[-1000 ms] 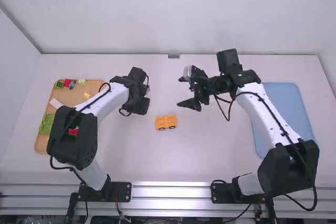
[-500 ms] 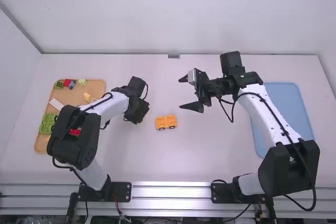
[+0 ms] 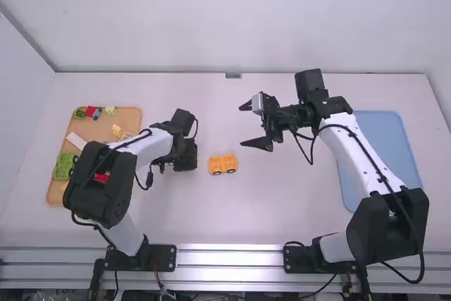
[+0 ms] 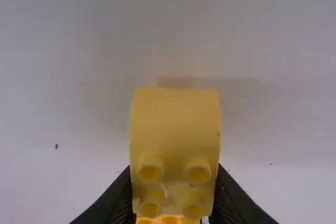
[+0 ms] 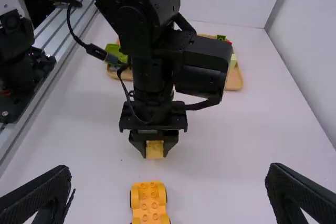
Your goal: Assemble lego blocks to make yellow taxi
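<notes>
Pinching curved yellow block [image 4: 175,124], black left jaws, studded orange wheeled base [image 5: 149,202]

Left tray [image 3: 127,118] — car base [image 3: 223,164] between — right tray [image 3: 392,143].

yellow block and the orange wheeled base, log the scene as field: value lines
left gripper: closed on the yellow block
right gripper: open, empty
orange base: on the table, studs up, wheels fitted
block and base: apart, not yet joined
brown tray: left side, green and red pieces inside
blue tray: right side, beside the right arm
</notes>
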